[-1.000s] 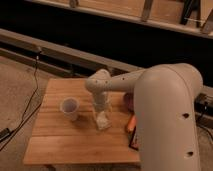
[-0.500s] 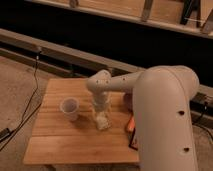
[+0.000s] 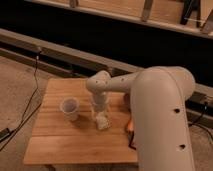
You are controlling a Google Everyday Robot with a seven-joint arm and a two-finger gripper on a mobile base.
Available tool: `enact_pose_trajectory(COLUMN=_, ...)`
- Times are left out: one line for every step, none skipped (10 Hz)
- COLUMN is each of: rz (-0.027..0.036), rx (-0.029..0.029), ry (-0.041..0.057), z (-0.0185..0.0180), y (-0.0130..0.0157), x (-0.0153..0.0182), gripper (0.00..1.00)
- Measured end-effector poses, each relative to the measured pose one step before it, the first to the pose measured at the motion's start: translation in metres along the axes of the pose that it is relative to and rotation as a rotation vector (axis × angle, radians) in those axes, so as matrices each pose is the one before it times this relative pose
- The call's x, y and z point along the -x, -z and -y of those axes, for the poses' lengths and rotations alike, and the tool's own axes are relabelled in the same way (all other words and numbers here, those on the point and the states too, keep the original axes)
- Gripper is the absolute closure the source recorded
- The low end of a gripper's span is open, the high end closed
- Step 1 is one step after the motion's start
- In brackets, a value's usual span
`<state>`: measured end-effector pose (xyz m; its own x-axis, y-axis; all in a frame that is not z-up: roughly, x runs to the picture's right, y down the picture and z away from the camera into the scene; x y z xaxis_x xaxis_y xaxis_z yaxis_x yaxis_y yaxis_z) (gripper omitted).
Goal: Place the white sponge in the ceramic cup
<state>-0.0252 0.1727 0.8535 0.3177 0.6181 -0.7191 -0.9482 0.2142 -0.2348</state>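
Arm (image 3: 160, 110) fills the right of the view over the wooden table (image 3: 55, 145). Its gripper (image 3: 101, 114) points down mid-table, directly above the white sponge (image 3: 103, 122), and I can't tell whether it's gripping. The ceramic cup (image 3: 69, 108) stands upright nearby, picture-left of the sponge. The sponge looks light, squashy and non-fragile, so I'd pinch it gently across its narrow sides.

The gripper (image 3: 100, 110) sits just above the sponge (image 3: 103, 122), and it cannot be told whether the two touch. The arm (image 3: 160, 115) hides the right side of the table (image 3: 55, 145) and is cut off by the bottom edge. Beside it only a sliver of a black-and-orange item (image 3: 131, 134) shows. A reddish thing (image 3: 125, 100) is too covered to name.
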Motion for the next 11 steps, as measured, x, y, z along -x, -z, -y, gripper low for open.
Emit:
enact_pose_trajectory(rz=-0.00471, rx=0.00104, ry=0.00499, z=-0.00132, y=-0.00299, x=0.00050, gripper=0.35)
enact_pose_trajectory(rz=-0.00387, rx=-0.00007, ry=0.00408, z=-0.00079, y=-0.00233, x=0.00063, gripper=0.35)
enact_pose_trajectory(rz=-0.00471, rx=-0.00178, ry=0.00446, z=-0.00052, y=-0.00276, x=0.00070, gripper=0.35)
enact_pose_trajectory(rz=-0.00414, rx=-0.00290, ry=0.00368, z=-0.00044, y=-0.00223, x=0.00128, gripper=0.35)
enact_pose_trajectory(rz=-0.00056, rx=-0.00433, ry=0.00209, z=0.00021, y=-0.00096, x=0.00241, gripper=0.35)
enact_pose_trajectory(rz=0.00183, rx=-0.00286, ry=0.00235, z=-0.00050, y=0.00074, x=0.00305, gripper=0.35)
enact_pose_trajectory(rz=-0.00171, rx=-0.00289, ry=0.00277, z=0.00001, y=0.00069, x=0.00177, gripper=0.35)
enact_pose_trajectory(rz=-0.00519, rx=-0.00693, ry=0.00744, z=0.00092, y=0.00191, x=0.00250, gripper=0.35)
enact_pose_trajectory(rz=-0.00521, rx=-0.00345, ry=0.00599, z=0.00068, y=0.00078, x=0.00088, gripper=0.35)
enact_pose_trajectory(rz=-0.00788, rx=-0.00310, ry=0.00936, z=0.00049, y=0.00064, x=0.00066, gripper=0.35)
enact_pose_trajectory(rz=-0.01488, rx=-0.00356, ry=0.01887, z=0.00031, y=0.00047, x=0.00121, gripper=0.35)
